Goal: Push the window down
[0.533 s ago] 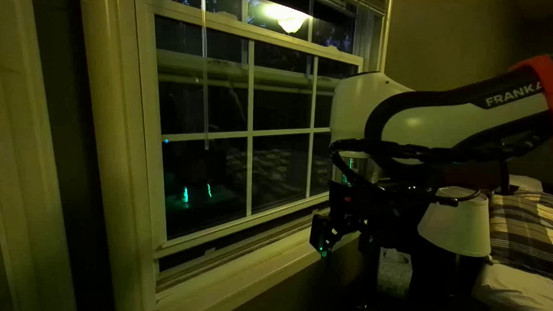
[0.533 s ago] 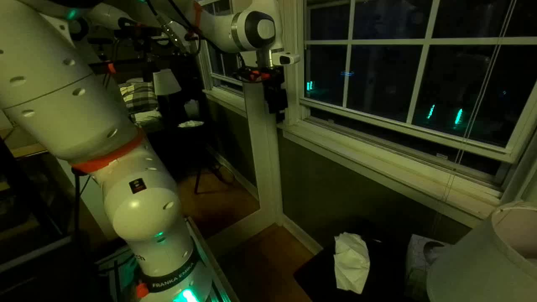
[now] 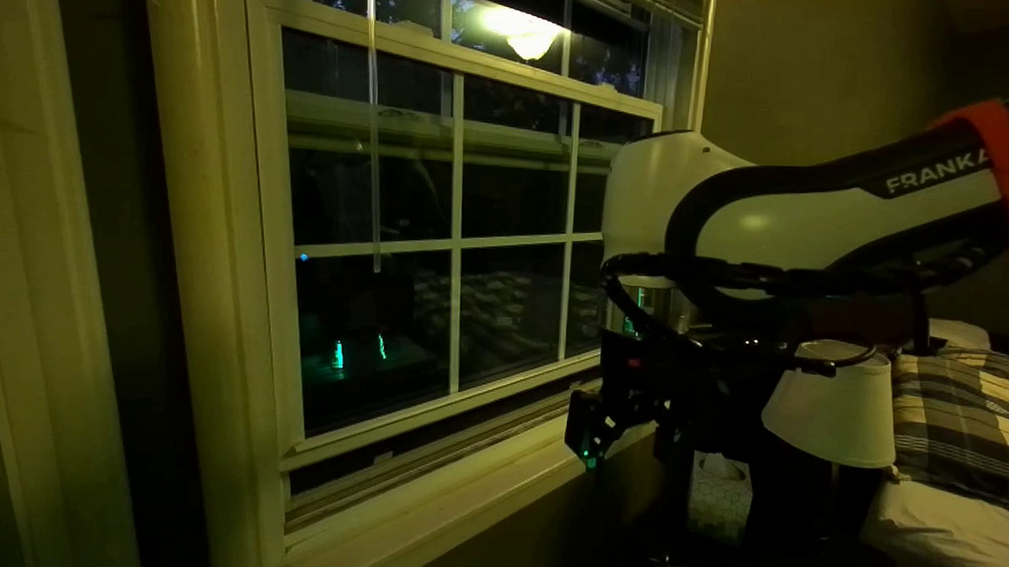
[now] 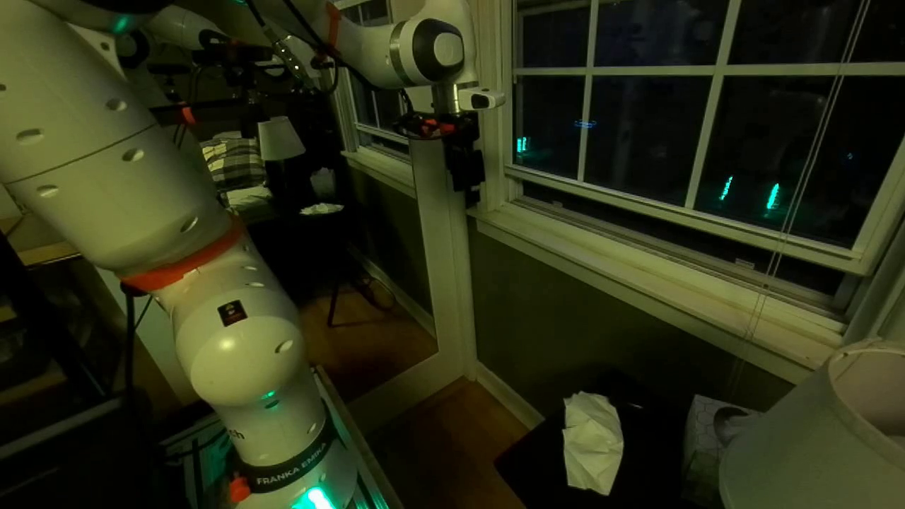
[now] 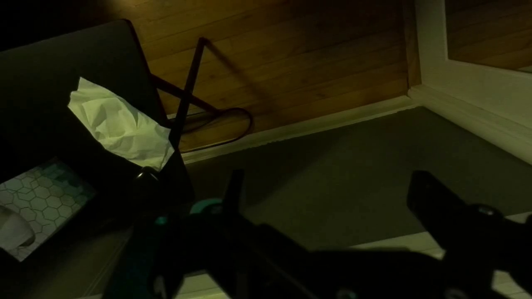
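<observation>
The window (image 3: 455,246) is a cream sash with thin bars and dark panes. It also shows in an exterior view (image 4: 715,72). Its lower sash is raised a little, with a dark gap between its bottom rail (image 3: 467,400) and the sill. My gripper (image 3: 629,447) points down in front of the window's end by the mirror, low near the sill. It appears dark beside the window trim in an exterior view (image 4: 468,184). In the wrist view the gripper (image 5: 328,178) is open, its two dark fingers wide apart with nothing between them. I cannot tell whether it touches the sill.
The sill (image 4: 657,268) runs below the window. A white lamp (image 4: 813,438), a tissue box (image 5: 45,207) and a crumpled tissue (image 5: 120,124) are on a dark side table (image 5: 83,50). A white-framed mirror (image 4: 449,283) stands beside the window. Blind cords (image 4: 820,134) hang before the glass.
</observation>
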Controlling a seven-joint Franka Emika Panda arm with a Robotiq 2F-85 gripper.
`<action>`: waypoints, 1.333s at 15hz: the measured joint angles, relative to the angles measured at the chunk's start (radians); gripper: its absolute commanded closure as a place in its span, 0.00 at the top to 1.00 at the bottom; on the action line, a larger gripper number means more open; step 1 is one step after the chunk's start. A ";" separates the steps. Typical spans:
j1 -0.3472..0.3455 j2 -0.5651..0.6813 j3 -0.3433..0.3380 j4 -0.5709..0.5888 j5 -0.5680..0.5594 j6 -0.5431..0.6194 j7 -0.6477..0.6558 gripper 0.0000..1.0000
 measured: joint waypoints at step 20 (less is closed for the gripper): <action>-0.157 -0.154 -0.087 0.331 -0.523 0.388 0.043 1.00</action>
